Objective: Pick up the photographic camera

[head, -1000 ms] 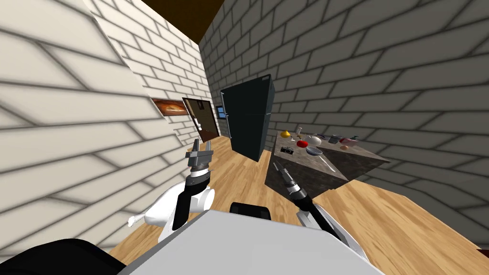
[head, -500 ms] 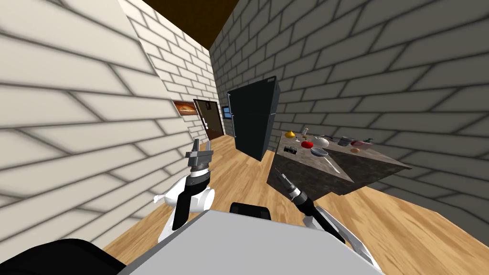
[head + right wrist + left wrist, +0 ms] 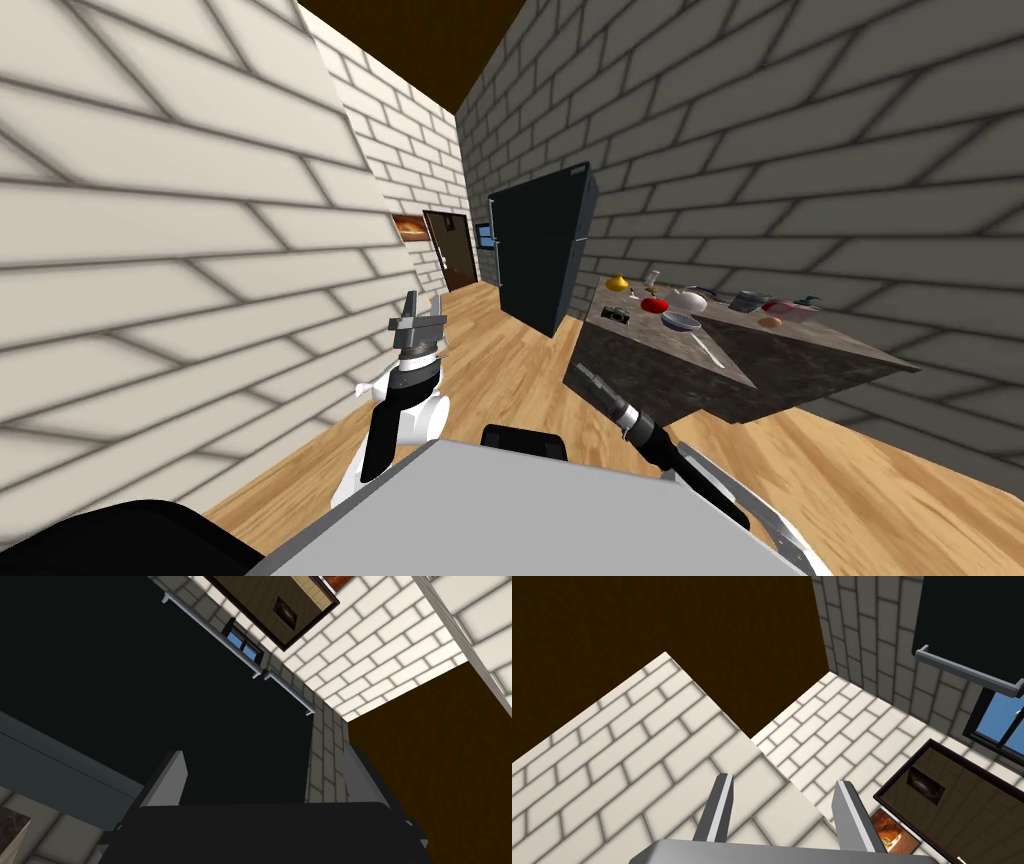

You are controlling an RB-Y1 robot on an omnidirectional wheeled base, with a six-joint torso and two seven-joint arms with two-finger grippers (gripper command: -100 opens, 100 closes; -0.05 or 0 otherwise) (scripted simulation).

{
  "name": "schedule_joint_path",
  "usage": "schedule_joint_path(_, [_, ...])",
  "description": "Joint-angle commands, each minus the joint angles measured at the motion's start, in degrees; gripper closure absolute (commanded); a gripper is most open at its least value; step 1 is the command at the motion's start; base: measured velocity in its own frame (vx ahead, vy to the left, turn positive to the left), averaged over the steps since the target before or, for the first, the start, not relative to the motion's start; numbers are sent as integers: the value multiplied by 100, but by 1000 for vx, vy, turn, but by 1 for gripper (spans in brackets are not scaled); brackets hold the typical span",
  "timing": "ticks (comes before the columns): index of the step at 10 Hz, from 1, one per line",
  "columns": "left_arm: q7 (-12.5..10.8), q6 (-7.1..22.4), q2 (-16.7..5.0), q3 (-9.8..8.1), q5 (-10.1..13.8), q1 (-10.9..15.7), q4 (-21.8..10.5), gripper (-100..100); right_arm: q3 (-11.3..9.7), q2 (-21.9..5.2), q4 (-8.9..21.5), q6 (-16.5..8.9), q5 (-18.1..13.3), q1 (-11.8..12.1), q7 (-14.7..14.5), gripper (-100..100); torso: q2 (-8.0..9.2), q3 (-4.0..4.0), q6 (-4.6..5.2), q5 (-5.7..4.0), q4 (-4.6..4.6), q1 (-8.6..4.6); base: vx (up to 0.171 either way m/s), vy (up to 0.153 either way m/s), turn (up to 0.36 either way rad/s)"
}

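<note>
The photographic camera [image 3: 615,314] is a small dark box on the near left corner of a dark stone counter [image 3: 740,368], ahead and to my right in the head view. My right gripper [image 3: 582,374] hangs in front of the counter's near face, below the camera and well short of it; in the right wrist view its fingers [image 3: 167,778] stand open with nothing between them. My left gripper [image 3: 423,305] is raised over the wooden floor to the left, far from the counter, open and empty [image 3: 779,801].
A tall black fridge [image 3: 545,245] stands left of the counter against the brick wall. On the counter lie a yellow fruit [image 3: 617,283], a red fruit [image 3: 655,304], a bowl [image 3: 679,321] and several other small items. A brown door [image 3: 450,248] closes the corridor's far end.
I have moved or turned, so the counter, fridge and door have shifted right in the head view and the counter looks nearer. My left arm keeps its pose relative to my body; my right arm has moved a little.
</note>
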State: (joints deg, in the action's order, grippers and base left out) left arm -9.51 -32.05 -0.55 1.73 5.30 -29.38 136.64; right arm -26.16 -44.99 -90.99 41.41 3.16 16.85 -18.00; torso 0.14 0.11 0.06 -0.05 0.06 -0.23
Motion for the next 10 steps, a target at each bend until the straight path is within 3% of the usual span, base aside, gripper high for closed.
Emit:
schedule_joint_path(1, [0, 0, 0, 0, 0, 0, 0, 0, -252, -286, 286, 97, 18, -60, -154, -100, 0, 0, 0, 0, 0, 0, -66, 3, 271])
schedule_joint_path(2, [0, 0, 0, 1, 0, 2, 0, 0, -252, -439, 334, 97, 18, -60, -154, -100, 4, 1, -7, 0, 0, 0, -70, 0, 143])
schedule_joint_path(3, [0, 0, 0, 0, 0, 0, 0, 0, -499, -611, 537, 196, 36, -118, -294, -100, 5, 2, -1, 0, 1, -1, -76, 12, 203])
schedule_joint_path(5, [0, 0, 0, 0, 0, 0, 0, 0, -499, -874, 646, 196, 36, -118, -294, -100, 3, 2, -1, -1, 0, -3, -46, -4, 69])
schedule_joint_path(6, [0, 0, 0, 0, 0, 0, 0, 0, -747, -1072, 953, 289, 55, -171, -429, -100, -6, -3, 0, -1, -1, -5, -49, -6, 266])
schedule_joint_path(7, [0, 0, 0, 0, 0, 1, 0, 0, -747, -1289, 957, 289, 55, -171, -429, -100, -4, -3, -6, -1, -1, -5, -49, -4, 148])
schedule_joint_path(8, [0, 0, 0, 0, 0, 0, 0, 0, -979, -1482, 1144, 377, 75, -218, -557, -100, -4, -2, 0, -1, -1, -5, -57, -5, 299])
schedule_joint_path(10, [0, 0, 0, 0, 0, 0, 0, 0, -998, -1735, 1264, 377, 75, -218, -557, -100, -5, -3, 1, -2, -1, -8, -28, -8, 48])
